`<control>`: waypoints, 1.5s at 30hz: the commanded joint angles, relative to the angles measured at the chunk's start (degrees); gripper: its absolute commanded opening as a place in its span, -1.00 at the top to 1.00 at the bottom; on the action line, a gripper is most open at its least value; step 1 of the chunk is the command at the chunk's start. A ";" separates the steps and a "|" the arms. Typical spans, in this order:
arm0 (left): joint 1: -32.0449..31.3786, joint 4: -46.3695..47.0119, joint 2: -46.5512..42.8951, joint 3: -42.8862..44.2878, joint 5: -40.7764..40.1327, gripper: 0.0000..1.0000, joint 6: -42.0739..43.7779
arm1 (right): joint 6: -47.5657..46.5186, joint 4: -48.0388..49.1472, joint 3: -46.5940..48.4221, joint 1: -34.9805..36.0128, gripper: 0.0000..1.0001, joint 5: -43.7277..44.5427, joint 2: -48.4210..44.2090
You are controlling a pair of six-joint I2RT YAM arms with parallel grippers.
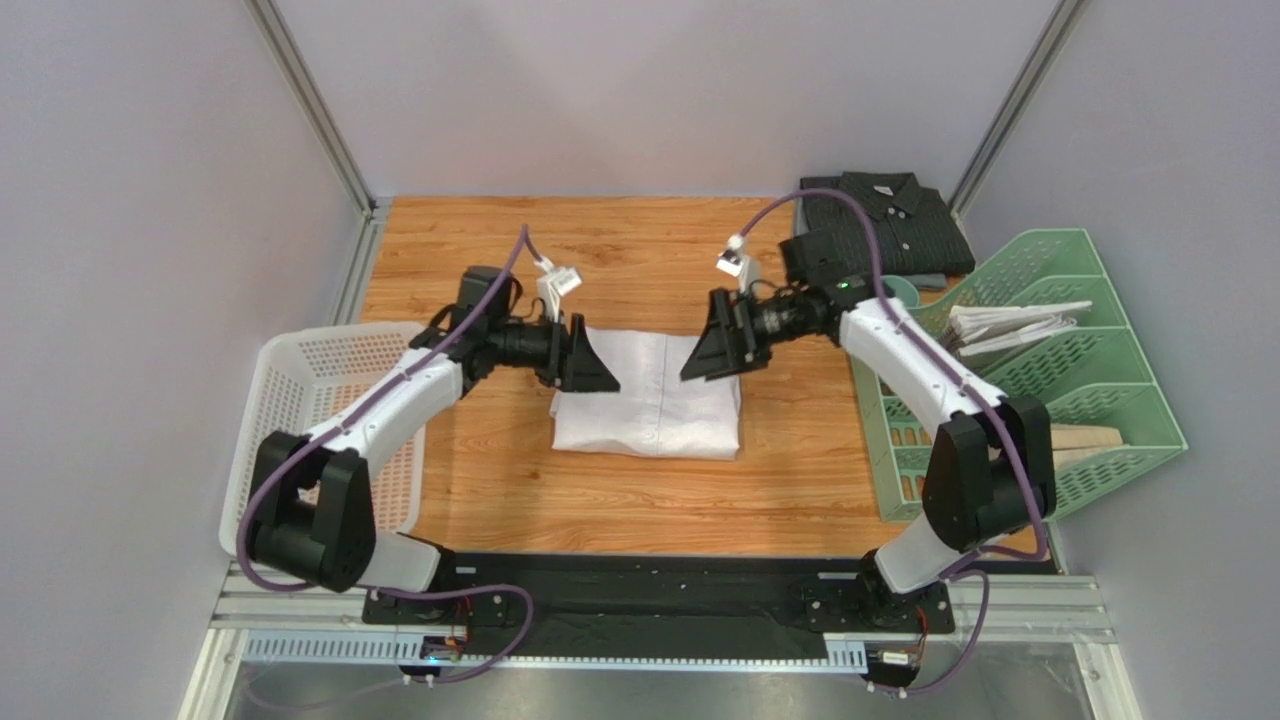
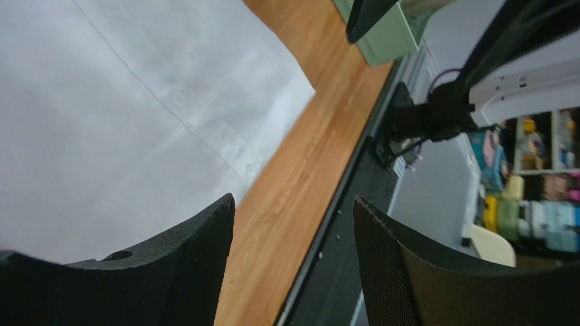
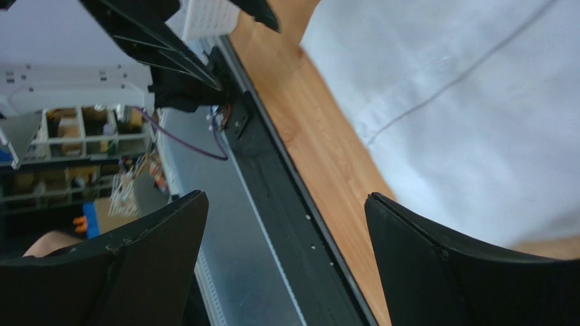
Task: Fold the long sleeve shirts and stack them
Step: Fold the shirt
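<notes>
left arm (image 1: pixel 394 402) / right arm (image 1: pixel 920 357): white shells, black joints | cables (image 1: pixel 523 248): purple | left claw (image 1: pixel 594 360) / right claw (image 1: pixel 703 348): black

Shirts: at least three, one white shirt (image 1: pixel 649 398), one dark shirt (image 1: pixel 884 225) and a grey one under the dark one.
Grippers: two, left gripper (image 1: pixel 594 360) and right gripper (image 1: pixel 706 342).
Mesh basket (image 1: pixel 293 393): one.
Green sorter rack (image 1: pixel 1120 405): one.
Papers (image 1: pixel 1014 323) in it: apparently several; exact count unreadable.

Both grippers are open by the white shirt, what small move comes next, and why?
Probably lower both onto the side edges of the white shirt and close: left gripper and right gripper flank it open and empty, it looks folded, and the dark shirt sits apart, stacked on a grey one.
</notes>
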 commanded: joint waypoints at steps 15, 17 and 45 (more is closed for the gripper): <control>5.32 4.44 32.40 -3.61 1.44 -0.40 -3.04 | 3.13 12.36 -15.78 -1.02 -0.77 -7.33 28.84; 6.03 2.94 29.61 -4.57 2.04 -0.40 -1.03 | -1.87 5.80 -14.30 -2.43 -0.74 -6.98 27.79; -1.69 -1.97 36.36 10.73 -5.70 0.03 -3.47 | -0.13 -0.13 27.44 -3.58 0.10 16.57 44.38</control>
